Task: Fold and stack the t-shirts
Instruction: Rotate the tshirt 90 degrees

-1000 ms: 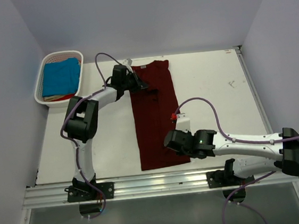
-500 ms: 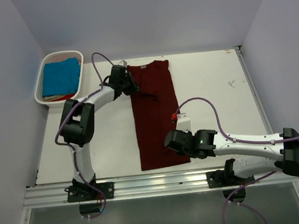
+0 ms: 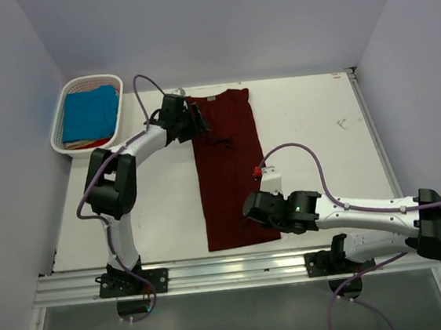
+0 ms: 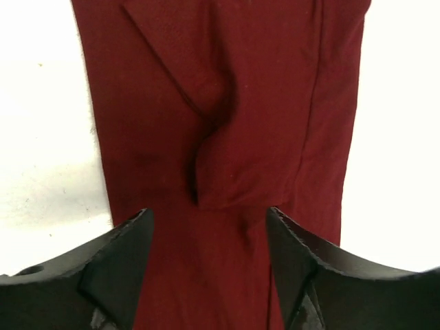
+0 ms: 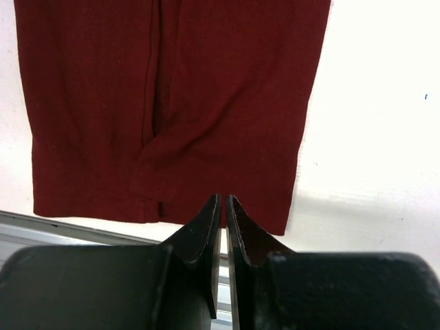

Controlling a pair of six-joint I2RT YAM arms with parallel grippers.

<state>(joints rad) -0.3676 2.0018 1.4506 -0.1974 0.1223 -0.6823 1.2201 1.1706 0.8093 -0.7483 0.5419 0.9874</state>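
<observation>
The dark maroon t-shirt (image 3: 229, 172) lies folded into a long narrow strip down the middle of the table. My left gripper (image 3: 202, 123) hovers open over its upper left part. In the left wrist view its jaws (image 4: 210, 221) stand wide apart over the cloth (image 4: 275, 103), just short of a small folded-in lump (image 4: 213, 168). My right gripper (image 3: 250, 209) is at the shirt's lower right part, shut and empty. Its tips (image 5: 224, 201) point over the hem (image 5: 172, 103). The turquoise-blue t-shirt (image 3: 89, 112) lies in the basket.
The white slatted basket (image 3: 62, 99) stands at the far left corner, with other cloth under the blue shirt. A metal rail (image 3: 232, 270) runs along the table's near edge and shows in the right wrist view (image 5: 69, 230). White table (image 3: 319, 123) lies right of the shirt.
My left gripper has opened above the maroon cloth near the shirt's top left, shifting slightly left. The right arm has hardly moved.
</observation>
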